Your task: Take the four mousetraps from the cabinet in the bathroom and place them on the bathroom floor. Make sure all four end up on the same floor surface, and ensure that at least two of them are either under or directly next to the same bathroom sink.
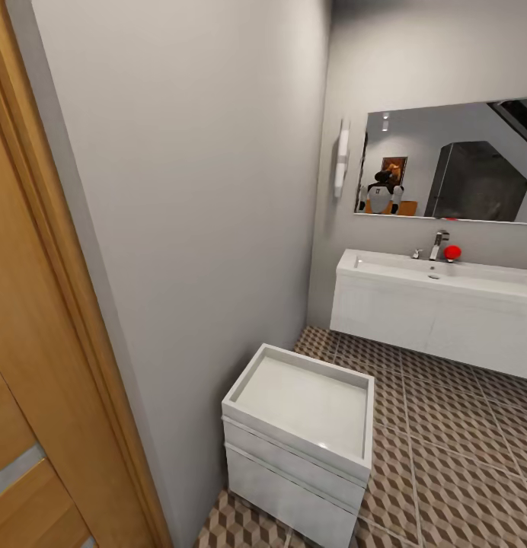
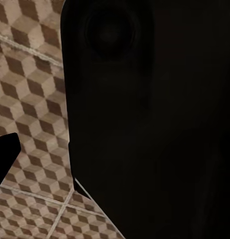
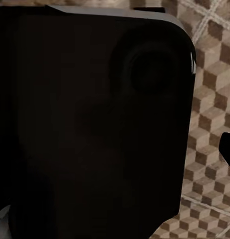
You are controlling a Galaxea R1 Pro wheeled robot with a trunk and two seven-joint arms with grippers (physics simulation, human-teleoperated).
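Note:
The bathroom sink (image 1: 416, 308), a wide white wall-hung basin with a chrome tap (image 1: 439, 243), hangs on the far wall at the right. The bathroom floor (image 1: 461, 457) of cube-pattern tiles runs beneath it and towards me. The mousetraps are out of view, but the cabinet is in view. In the left wrist view a dark part of the robot's body (image 2: 154, 119) stands in front of the tiles (image 2: 35, 99), with a dark tip at the frame's edge. The right wrist view is alike: dark body (image 3: 95, 124), tiles (image 3: 212, 99). Neither view lets me judge the jaws.
A small square white cabinet (image 1: 301, 441) with a recessed top stands close ahead against the grey wall (image 1: 202, 190). A wooden door (image 1: 27, 380) is at the near left. A mirror (image 1: 454, 164) hangs above the sink, and a red ball (image 1: 451, 252) sits by the tap.

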